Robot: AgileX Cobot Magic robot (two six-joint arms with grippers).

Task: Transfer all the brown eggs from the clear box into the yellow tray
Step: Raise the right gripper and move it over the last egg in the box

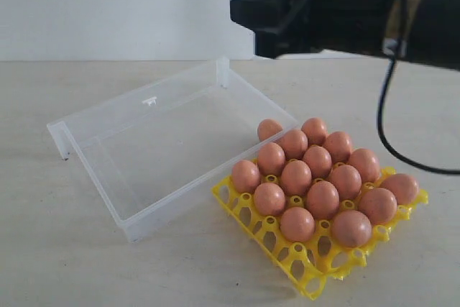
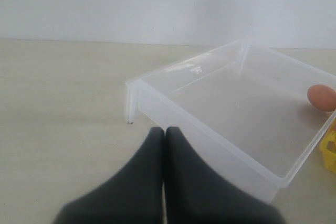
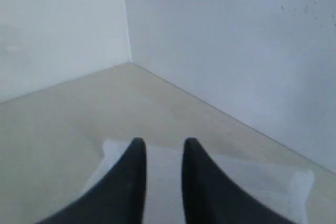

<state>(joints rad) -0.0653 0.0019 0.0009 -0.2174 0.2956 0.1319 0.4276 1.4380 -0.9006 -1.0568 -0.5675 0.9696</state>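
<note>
The yellow tray (image 1: 313, 269) sits at the front of the surface (image 1: 65, 264) with fifteen brown eggs (image 1: 322, 199) in its cups. A sixteenth egg (image 1: 269, 128) appears to lie in the one clear box (image 1: 144, 170), against the wall beside the tray. The right gripper (image 3: 163, 150) hangs above, narrowly parted and empty, while the left gripper (image 2: 164, 132) is closed on nothing.

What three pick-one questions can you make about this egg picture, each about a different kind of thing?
1. Where is the bright yellow plastic egg tray, compared with the clear rectangular plastic box? A) inside B) beside C) underneath
2. What colour are the oval eggs? A) white B) brown C) blue
3. How is the left gripper? A) shut, empty B) wide open C) holding an egg
Answers: B, it lies alongside the box's wall; B, every egg looks orange-brown; A, its fingers touch, nothing between.
</note>
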